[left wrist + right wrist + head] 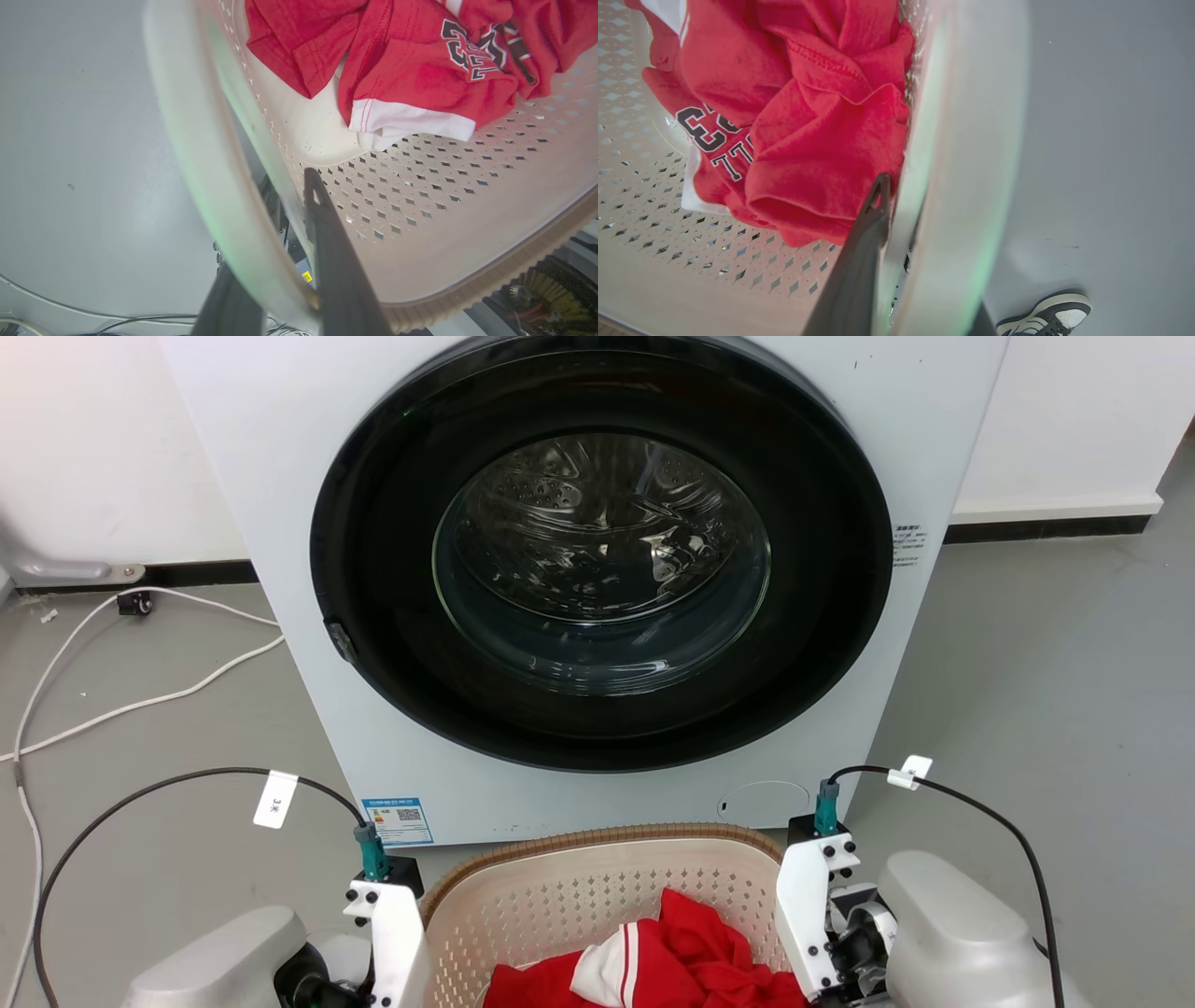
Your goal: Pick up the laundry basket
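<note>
Grey floor (pixel 1027 663) lies open either side of the washer (pixel 280 476), whose front stands just behind the laundry basket (pixel 560 896), so straight up looks the free way. A red shirt (pixel 691 943) lies inside. Left gripper (pixel 268 224) and right gripper (pixel 924 242) each pinch a side wall, one finger inside, one outside.

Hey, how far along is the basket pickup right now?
Done: the approach. In hand: the left gripper and right gripper each straddle a side handle of the laundry basket, one finger inside, apparently clamped. Left: the lift; I can't tell whether the basket has cleared the floor.
</note>
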You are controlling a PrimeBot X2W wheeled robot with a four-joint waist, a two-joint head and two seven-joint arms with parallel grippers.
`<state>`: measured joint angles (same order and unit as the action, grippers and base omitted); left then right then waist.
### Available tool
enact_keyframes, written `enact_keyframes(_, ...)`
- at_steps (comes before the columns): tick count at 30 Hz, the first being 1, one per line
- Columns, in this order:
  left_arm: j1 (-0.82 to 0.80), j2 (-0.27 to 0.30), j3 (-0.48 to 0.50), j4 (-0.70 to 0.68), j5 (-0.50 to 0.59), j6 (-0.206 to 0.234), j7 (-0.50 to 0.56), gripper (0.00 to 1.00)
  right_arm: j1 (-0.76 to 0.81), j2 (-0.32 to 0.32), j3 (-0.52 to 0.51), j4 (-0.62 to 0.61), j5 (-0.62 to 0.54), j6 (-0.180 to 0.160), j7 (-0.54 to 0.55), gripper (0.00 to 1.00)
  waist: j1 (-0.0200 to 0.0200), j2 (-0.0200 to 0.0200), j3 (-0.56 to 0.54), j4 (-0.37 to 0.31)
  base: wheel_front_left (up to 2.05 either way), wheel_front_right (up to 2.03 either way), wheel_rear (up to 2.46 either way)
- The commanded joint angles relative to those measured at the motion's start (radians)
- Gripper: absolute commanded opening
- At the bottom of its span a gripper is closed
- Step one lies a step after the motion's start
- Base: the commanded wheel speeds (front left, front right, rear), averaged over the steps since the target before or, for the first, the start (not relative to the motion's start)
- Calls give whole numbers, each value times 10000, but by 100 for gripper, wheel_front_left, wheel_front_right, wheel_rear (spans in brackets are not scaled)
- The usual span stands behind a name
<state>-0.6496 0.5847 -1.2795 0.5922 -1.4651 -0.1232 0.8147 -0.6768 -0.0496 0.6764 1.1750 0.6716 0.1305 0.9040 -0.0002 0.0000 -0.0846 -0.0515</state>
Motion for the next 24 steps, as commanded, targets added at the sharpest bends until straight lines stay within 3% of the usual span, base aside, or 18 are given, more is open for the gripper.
enact_keyframes(1, 86, -37, -12, -94, 59, -132, 45, 0, 34, -13, 93, -70, 28, 4, 22, 0, 2, 0, -3, 3, 0, 0, 0)
enact_keyframes(24, -108, -35, -11, -148, 115, -132, 59, 0, -106, -8, 435, -74, 447, 13, 98, 0, 2, 0, 21, -141, 0, 0, 0)
